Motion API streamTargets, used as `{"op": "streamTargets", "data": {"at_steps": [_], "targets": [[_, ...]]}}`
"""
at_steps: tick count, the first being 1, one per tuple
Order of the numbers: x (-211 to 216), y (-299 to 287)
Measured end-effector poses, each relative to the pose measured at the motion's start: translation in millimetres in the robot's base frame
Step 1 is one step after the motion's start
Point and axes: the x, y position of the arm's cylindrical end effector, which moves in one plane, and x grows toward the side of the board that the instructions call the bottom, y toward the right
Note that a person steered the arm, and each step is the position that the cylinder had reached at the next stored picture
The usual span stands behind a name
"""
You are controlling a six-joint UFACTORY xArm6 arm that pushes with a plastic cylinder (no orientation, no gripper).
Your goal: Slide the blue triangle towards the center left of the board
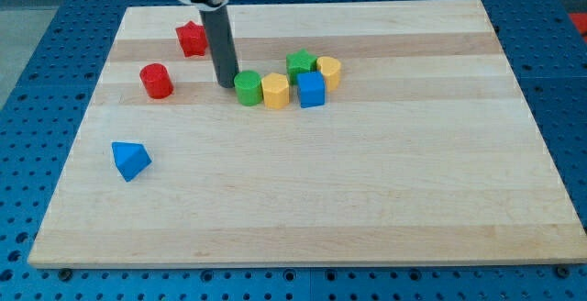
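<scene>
The blue triangle (pixel 130 160) lies near the view's left edge of the wooden board (pixel 367 209), below the middle height. My tip (pixel 227 83) rests on the board well up and to the right of it, just left of the green cylinder (pixel 248 88). The tip stands apart from the blue triangle by a wide gap.
A red cylinder (pixel 157 80) and a red star-like block (pixel 192 39) sit at the upper left. A cluster right of my tip holds a yellow block (pixel 275 90), a blue cube (pixel 311 90), a green star-like block (pixel 300 63) and a yellow heart-shaped block.
</scene>
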Motion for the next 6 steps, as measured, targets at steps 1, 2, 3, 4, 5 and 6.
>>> {"op": "streamTargets", "data": {"at_steps": [1, 2, 3, 4, 5, 6], "targets": [[10.2, -16.7], [37.3, -44.9], [70.8, -35.5], [103.0, -5.3], [144.0, -1.4], [198.6, -24.6]]}}
